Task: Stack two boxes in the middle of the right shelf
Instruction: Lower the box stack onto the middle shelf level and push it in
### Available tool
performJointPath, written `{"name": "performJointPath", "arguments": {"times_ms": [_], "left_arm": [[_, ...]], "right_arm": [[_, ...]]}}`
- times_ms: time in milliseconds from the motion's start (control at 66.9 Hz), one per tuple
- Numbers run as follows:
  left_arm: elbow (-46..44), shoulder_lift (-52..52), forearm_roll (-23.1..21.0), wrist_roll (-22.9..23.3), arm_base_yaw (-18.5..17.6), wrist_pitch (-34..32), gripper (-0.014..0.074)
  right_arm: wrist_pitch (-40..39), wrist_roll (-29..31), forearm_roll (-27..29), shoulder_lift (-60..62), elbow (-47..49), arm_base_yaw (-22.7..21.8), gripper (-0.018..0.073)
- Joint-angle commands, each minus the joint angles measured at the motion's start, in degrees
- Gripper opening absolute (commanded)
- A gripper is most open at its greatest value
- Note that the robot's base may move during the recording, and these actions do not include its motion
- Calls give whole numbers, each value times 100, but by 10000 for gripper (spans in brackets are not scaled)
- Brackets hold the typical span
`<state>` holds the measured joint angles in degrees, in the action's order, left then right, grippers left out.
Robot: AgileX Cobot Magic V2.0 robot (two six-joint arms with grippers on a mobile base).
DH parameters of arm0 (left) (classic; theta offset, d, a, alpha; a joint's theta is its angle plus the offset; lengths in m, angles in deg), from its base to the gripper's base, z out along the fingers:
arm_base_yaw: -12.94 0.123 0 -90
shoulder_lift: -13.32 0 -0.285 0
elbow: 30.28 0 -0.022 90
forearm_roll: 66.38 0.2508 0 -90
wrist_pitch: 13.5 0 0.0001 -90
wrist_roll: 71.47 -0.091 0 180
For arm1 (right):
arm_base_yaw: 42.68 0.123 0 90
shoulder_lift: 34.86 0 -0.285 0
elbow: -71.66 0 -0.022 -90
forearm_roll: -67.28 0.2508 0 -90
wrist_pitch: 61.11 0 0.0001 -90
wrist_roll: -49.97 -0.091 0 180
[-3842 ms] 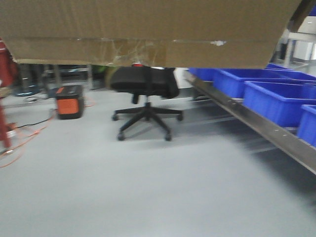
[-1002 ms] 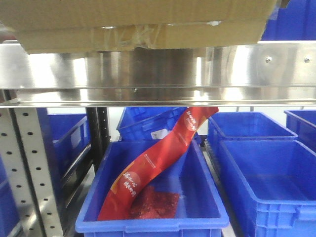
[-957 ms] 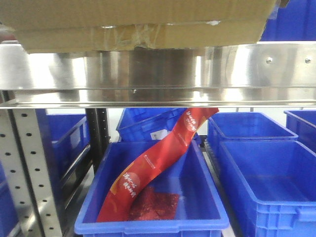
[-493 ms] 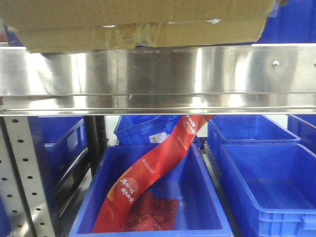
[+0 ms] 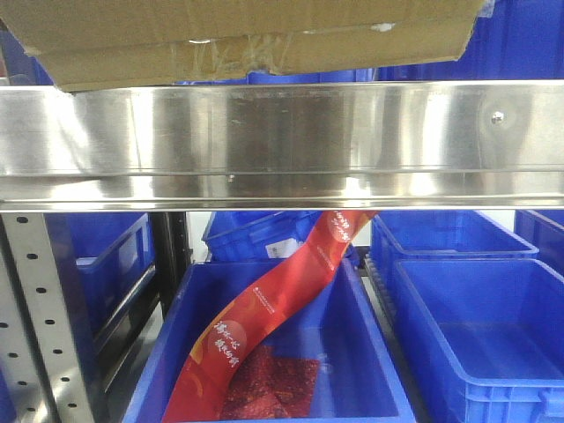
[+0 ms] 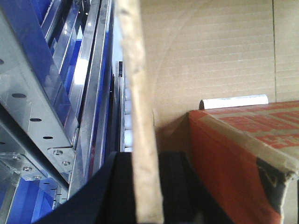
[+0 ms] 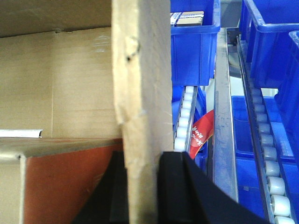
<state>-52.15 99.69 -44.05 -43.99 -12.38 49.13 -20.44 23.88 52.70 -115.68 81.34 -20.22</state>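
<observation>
While both grippers, left (image 6: 147, 186) and right (image 7: 142, 186), each pinch a wall of the box (image 5: 256, 35), it hangs just above the shelf (image 5: 282, 132) rail, not yet set down.

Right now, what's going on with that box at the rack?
Both arms carry an open cardboard box. The left gripper pinches one side wall and the right gripper pinches the opposite one. The box hangs just above the steel shelf rail, not yet set down. Blue bins sit on the level below.
</observation>
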Motion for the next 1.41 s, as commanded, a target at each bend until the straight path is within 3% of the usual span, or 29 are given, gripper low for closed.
{"name": "performJointPath", "arguments": {"times_ms": [0,389,538,673,837,987,1346,1390], "left_arm": [[-58,-65,39,7,4,-121,-111],[-58,-52,243,7,4,-422,-111],[-116,136,279,-28,4,-1175,-111],[-333,468,164,-28,32,-1018,-111],[-505,896,-787,-109,468,-830,-111],[-505,1034,-1462,-680,801,-806,-111],[-505,1380,-1513,-922,837,-816,-110],[-505,1380,-1513,-961,837,-871,-93]], "right_arm": [[-754,-1,11,101,48,4,-162],[-756,-1,11,66,48,4,-162],[-826,-260,11,-236,48,-89,-153],[-1020,-370,11,-462,48,-138,-153],[-960,-601,11,-716,48,-306,-153],[-893,-601,11,-906,48,-393,-153],[-1070,-601,-48,-1110,48,-393,-151],[-1070,-601,-48,-1110,48,-393,-108]]}}
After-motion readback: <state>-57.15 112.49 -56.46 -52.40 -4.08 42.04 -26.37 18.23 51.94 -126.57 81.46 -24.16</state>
